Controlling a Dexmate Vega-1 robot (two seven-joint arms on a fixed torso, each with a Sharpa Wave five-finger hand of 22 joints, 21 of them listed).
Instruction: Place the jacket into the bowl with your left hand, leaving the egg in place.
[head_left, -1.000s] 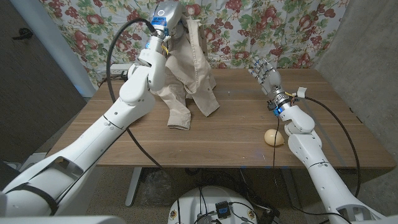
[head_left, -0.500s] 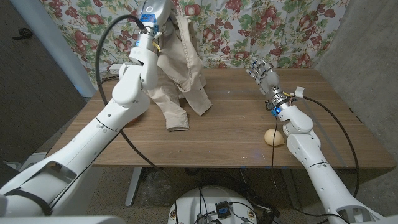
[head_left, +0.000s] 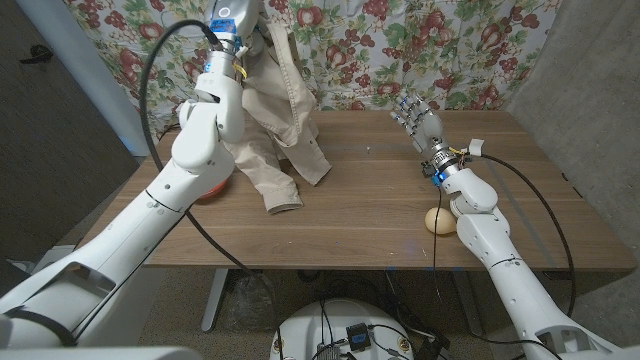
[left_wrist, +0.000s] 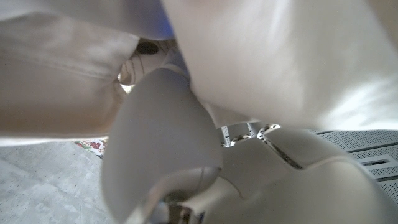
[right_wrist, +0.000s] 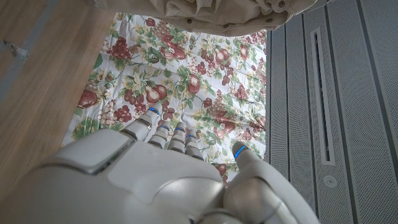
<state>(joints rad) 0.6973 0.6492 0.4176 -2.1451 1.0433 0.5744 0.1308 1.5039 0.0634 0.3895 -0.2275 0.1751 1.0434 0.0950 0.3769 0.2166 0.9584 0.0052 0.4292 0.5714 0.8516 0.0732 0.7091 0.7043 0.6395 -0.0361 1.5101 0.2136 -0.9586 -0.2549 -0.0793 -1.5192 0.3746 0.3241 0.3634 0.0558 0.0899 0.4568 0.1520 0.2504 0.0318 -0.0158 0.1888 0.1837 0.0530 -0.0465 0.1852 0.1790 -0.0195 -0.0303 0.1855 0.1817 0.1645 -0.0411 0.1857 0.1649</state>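
A: Report the fingers first, left side.

B: The left hand is raised high above the table, at the top of the head view. Its fingers are buried in fabric; the jacket hangs from it, so it grips the garment. In the left wrist view the beige cloth drapes directly over the hand.

A: And the right?

B: The right hand is held about level over the table's far right part, fingers spread apart and holding nothing. The right wrist view confirms this: fingertips separated, nothing between them.

A: Position of the jacket relative to the table?

B: Mostly lifted. One sleeve end reaches the tabletop, left of centre.

A: The bowl?

B: A red-orange object shows at the table's left side, beside the left arm and mostly hidden by it. I cannot tell its shape for certain.

A: The egg?

B: The egg lies on the table near its front right edge, against the right forearm, well apart from the jacket.
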